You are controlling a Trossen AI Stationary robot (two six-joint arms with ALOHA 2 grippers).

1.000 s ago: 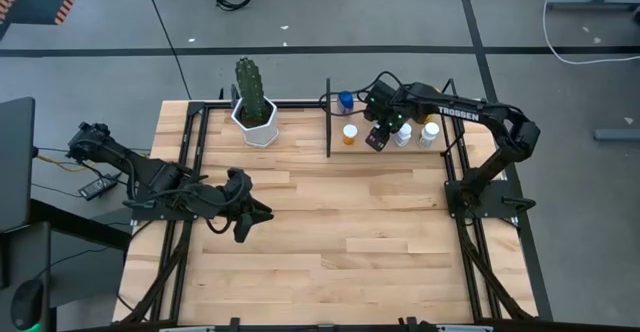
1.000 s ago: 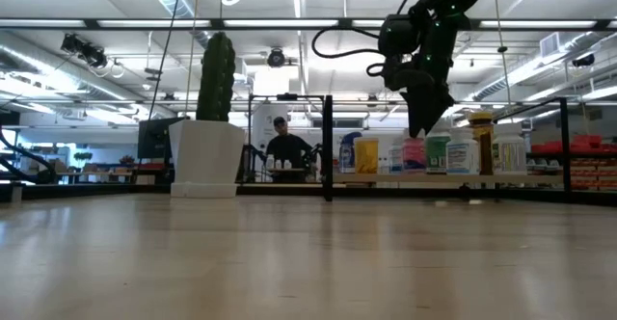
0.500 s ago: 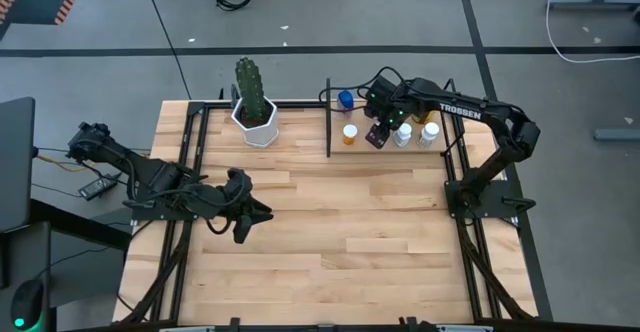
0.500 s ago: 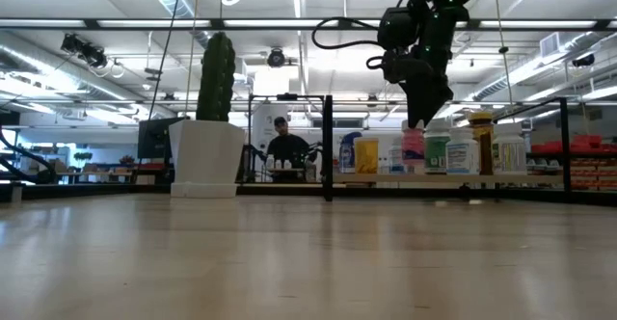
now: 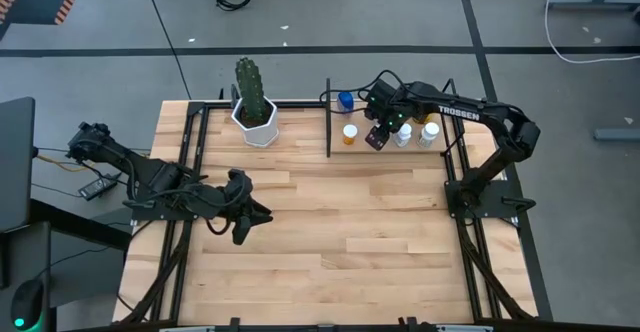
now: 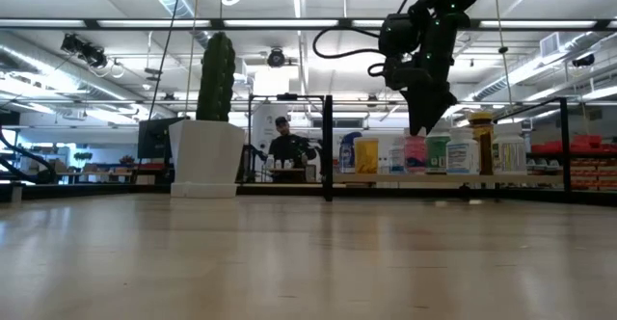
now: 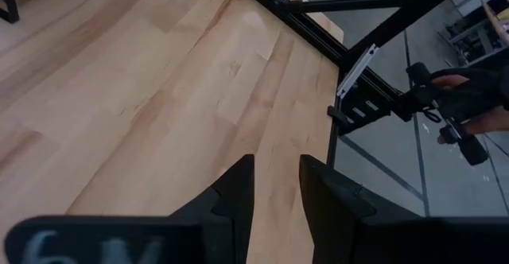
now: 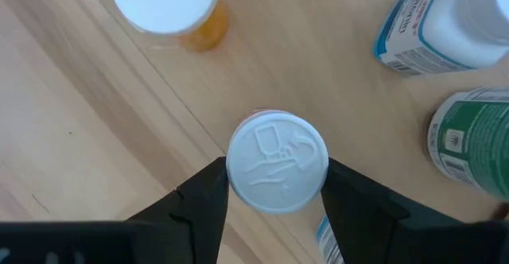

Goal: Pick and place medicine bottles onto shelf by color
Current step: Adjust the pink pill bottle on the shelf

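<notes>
Pink bottle (image 8: 277, 163) | white embossed cap | right fingers (image 8: 203, 194) straddling cap, apart

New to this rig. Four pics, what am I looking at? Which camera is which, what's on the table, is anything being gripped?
Two dark robot arms work at a wooden table. One picture looks straight down, one looks level across the tabletop, and one comes from each arm's wrist. The left gripper waits empty over bare wood, jaws slightly apart. The right gripper is over the shelf at the back, jaws on either side of a white-capped bottle; whether they squeeze it is unclear. Around it stand an orange bottle, a green bottle and others. A potted cactus stands to the shelf's left.
</notes>
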